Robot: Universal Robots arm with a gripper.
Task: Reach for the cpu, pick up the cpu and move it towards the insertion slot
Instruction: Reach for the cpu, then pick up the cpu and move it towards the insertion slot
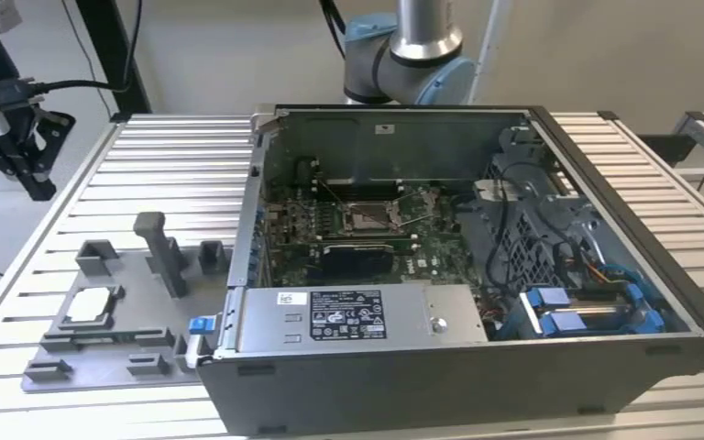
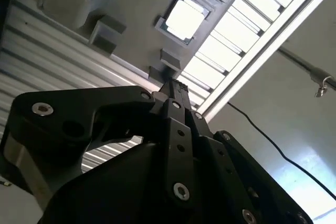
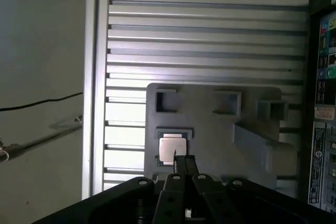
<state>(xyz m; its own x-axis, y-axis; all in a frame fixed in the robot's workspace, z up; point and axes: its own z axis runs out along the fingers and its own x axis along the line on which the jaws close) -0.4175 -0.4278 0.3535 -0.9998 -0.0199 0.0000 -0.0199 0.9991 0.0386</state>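
The cpu [image 1: 93, 305] is a pale silvery square lying flat in a recess of the grey plastic tray [image 1: 107, 359], at the exterior view's left. It also appears in both wrist views, as the cpu [image 2: 184, 18] and the cpu [image 3: 172, 149]. My gripper [image 1: 37, 186] hangs high above the tray's far left part, well apart from the chip. In both wrist views its fingers are pressed together with nothing between them, as the gripper [image 2: 172, 85] and the gripper [image 3: 184, 160]. The insertion slot [image 1: 370, 215] has a shiny metal frame on the green board inside the open case.
An open computer case [image 1: 450, 367] fills the table's middle and right, its side walls standing tall around the board. Raised blocks and a post [image 1: 159, 252] stand on the tray near the chip. The arm's base [image 1: 403, 55] is behind the case. A black cable [image 3: 42, 103] runs beside the table.
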